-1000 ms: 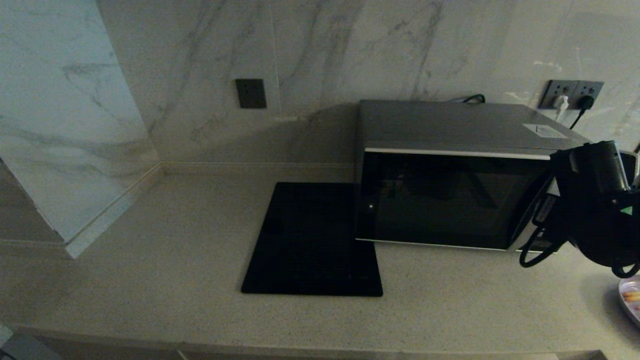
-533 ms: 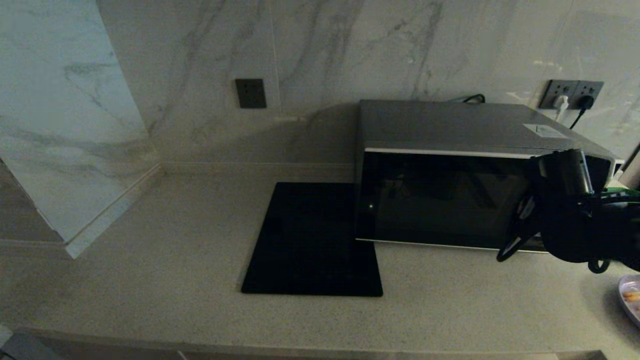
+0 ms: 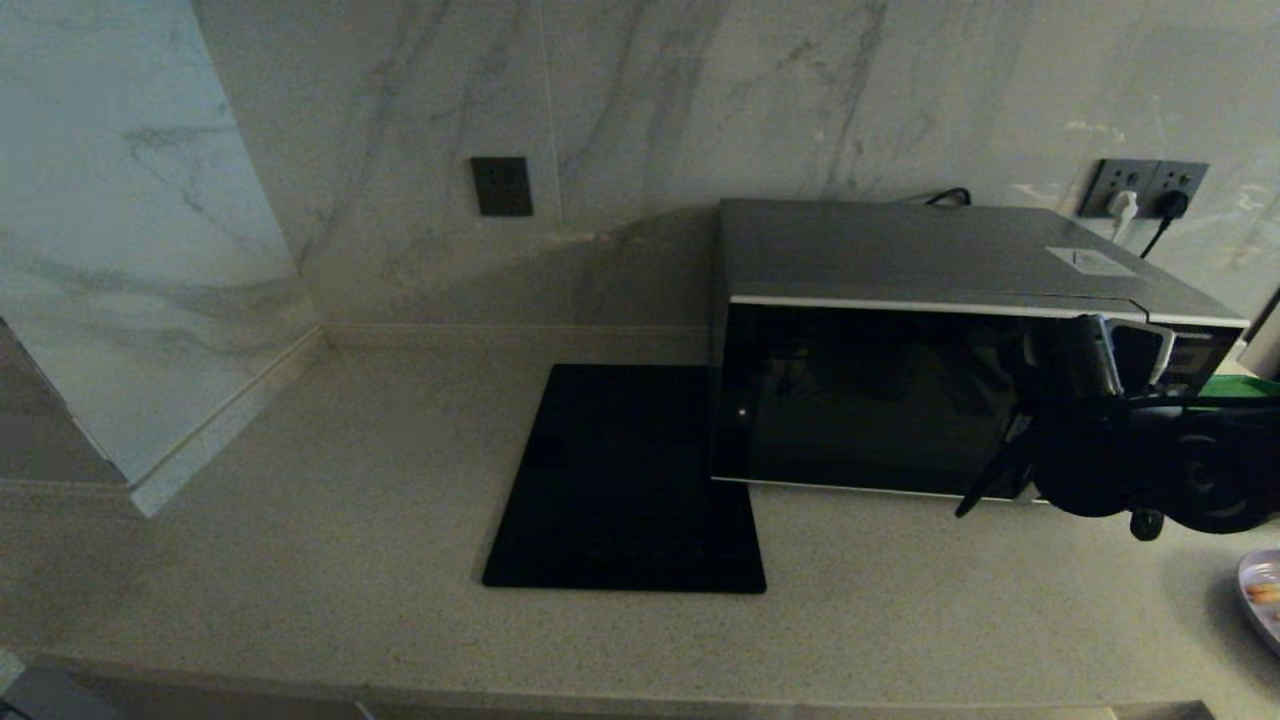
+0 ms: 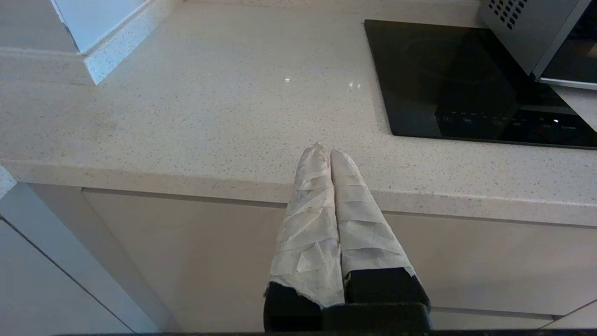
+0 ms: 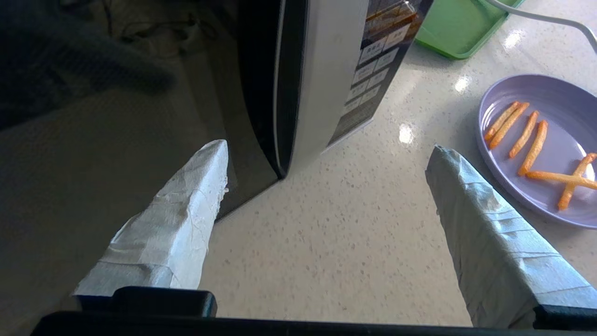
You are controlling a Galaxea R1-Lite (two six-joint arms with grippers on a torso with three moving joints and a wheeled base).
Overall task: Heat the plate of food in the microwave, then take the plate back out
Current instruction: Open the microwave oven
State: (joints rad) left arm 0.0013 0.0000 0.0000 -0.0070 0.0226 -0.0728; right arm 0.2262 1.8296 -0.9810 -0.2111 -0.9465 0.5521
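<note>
The microwave (image 3: 900, 330) stands at the back right of the counter with its black glass door closed. My right arm (image 3: 1120, 460) hangs in front of the door's right end and the keypad (image 5: 373, 60). In the right wrist view my right gripper (image 5: 327, 148) is open and empty, low over the counter. One of its fingers (image 5: 186, 219) is before the door glass, and the other points toward the plate of food (image 5: 555, 98). The lilac plate holds several fries (image 5: 531, 144) and lies on the counter to the right of the microwave (image 5: 322, 70). My left gripper (image 4: 324, 150) is shut and empty at the counter's front edge.
A flat black slab (image 3: 625, 480) lies to the left of the microwave. A green tray (image 5: 457, 23) sits behind the plate, with a white cable (image 5: 550, 18) across it. Wall sockets with plugs (image 3: 1145, 190) are behind the microwave. A marble wall corner (image 3: 130, 300) juts out on the left.
My right arm has swung left and down, from the microwave's right end to in front of the door's right edge. Nothing else has moved.
</note>
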